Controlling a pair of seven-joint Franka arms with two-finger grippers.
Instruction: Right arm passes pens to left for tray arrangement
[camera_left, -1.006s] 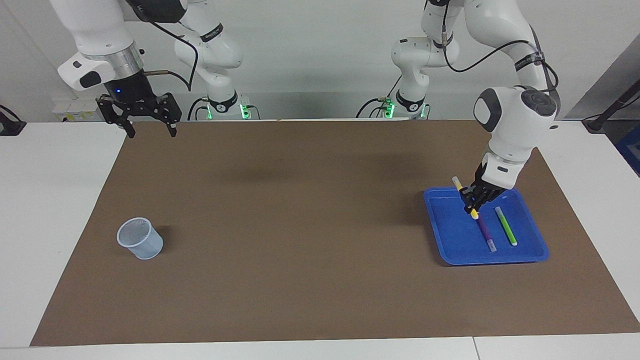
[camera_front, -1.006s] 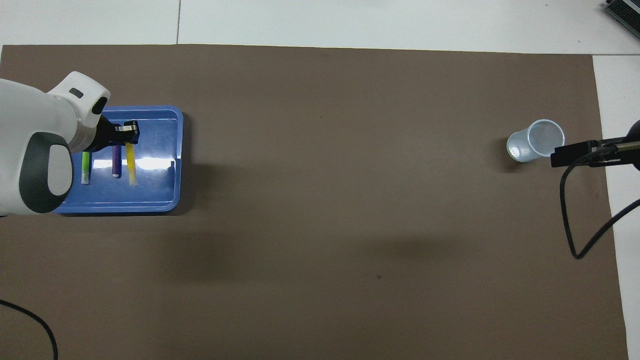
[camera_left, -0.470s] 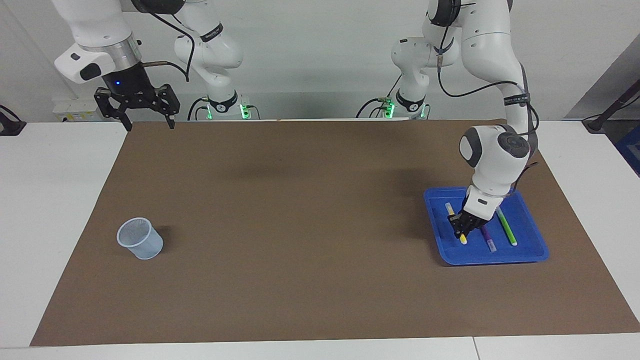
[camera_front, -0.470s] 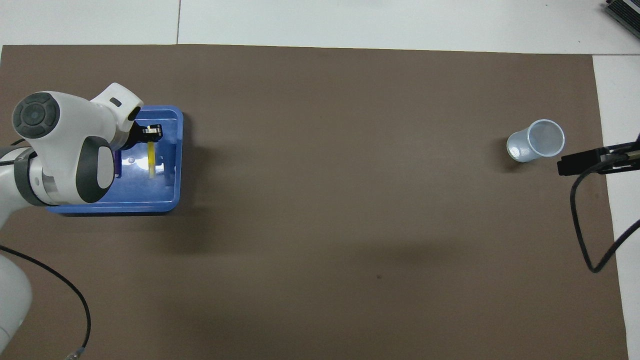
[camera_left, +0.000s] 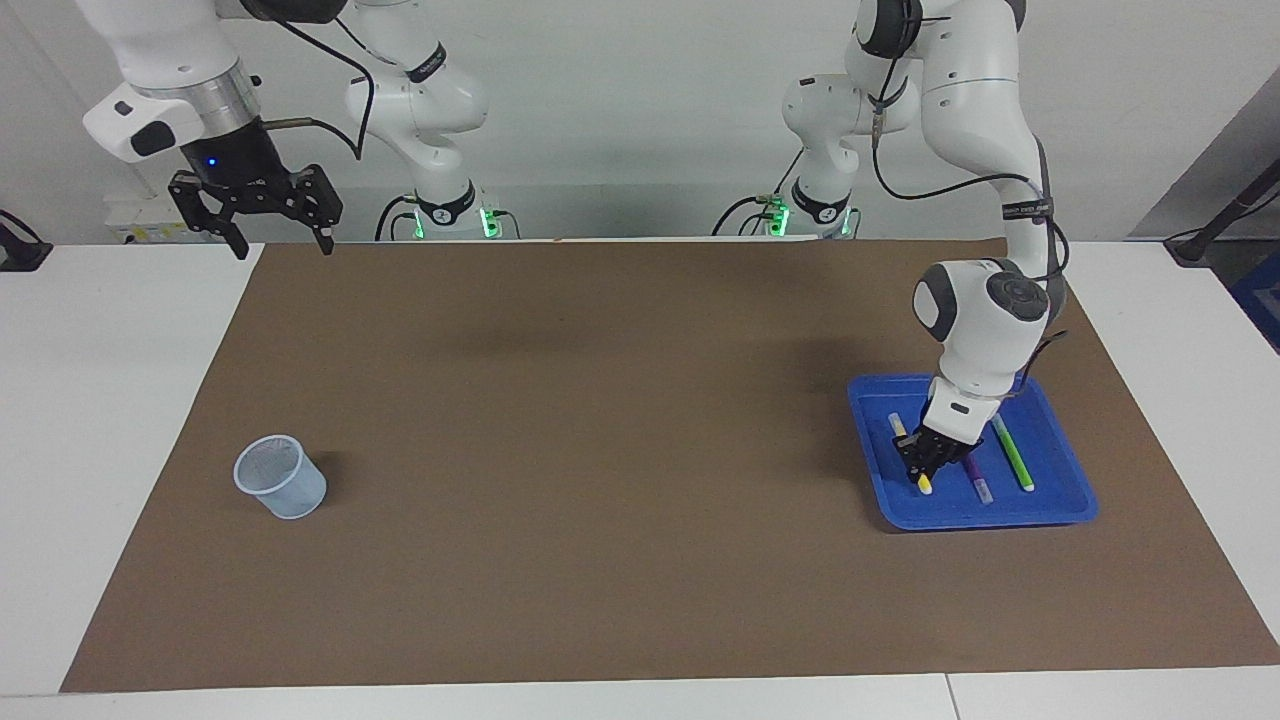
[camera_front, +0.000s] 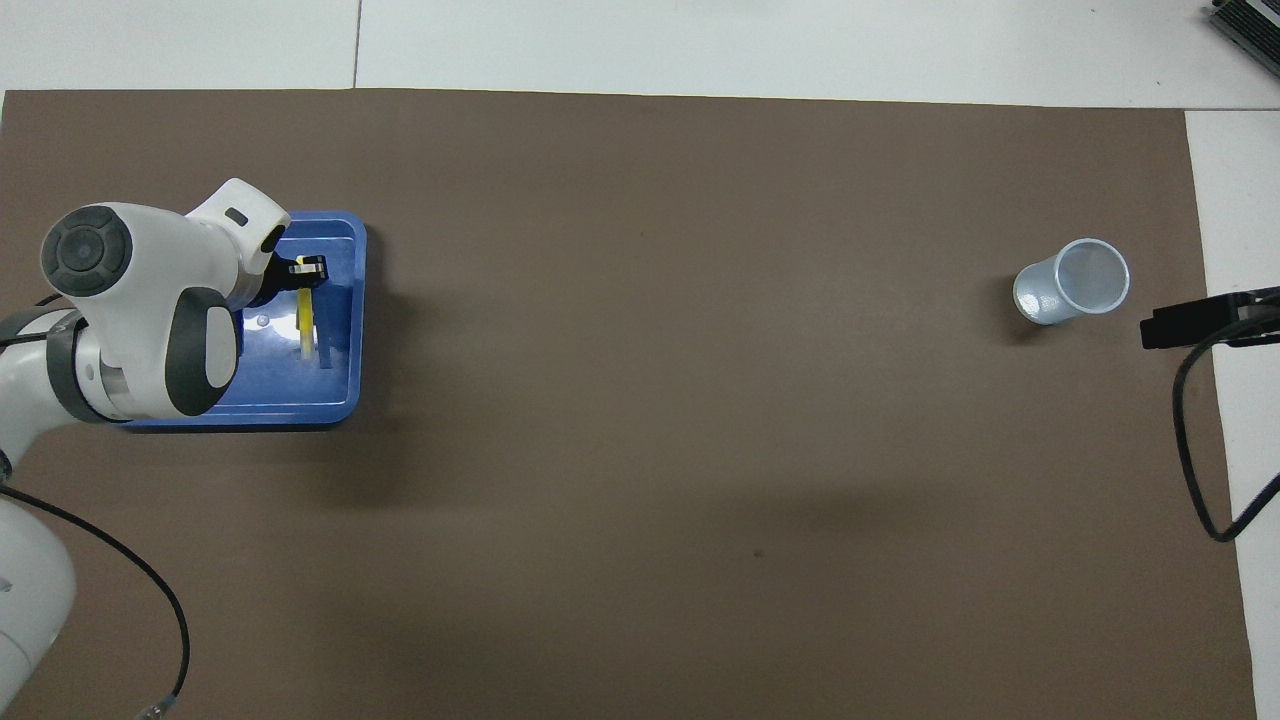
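Look at the slim yellow marker pen (camera_left: 911, 454) first: it has a pale end toward the robots and a bright yellow tip at the other end, and it lies nearly flat, low in the shallow bright blue plastic tray (camera_left: 1060, 505). The left gripper (camera_left: 928, 465) is down inside that tray with its fingers clamped shut around the pen's middle — whether the pen already rests on the tray floor you cannot tell. In the overhead view the same yellow pen (camera_front: 305, 325) shows just below the gripper's black tip (camera_front: 308, 270), while the white wrist covers much of the tray (camera_front: 345, 300).

Just beside the gripper, toward the left arm's end of the table, a slim purple marker pen (camera_left: 976, 478) lies in the tray, and next to that, a slim bright green marker pen (camera_left: 1013, 455). All three lie roughly side by side, apart from each other.

The right gripper (camera_left: 279, 240) hangs in the air over the edge of the brown table mat (camera_left: 600, 450) at the right arm's end, its fingers spread wide and holding nothing — that arm waits. A small translucent pale-blue plastic cup (camera_left: 281, 477) stands on the mat, well apart from it; nothing shows inside the cup.
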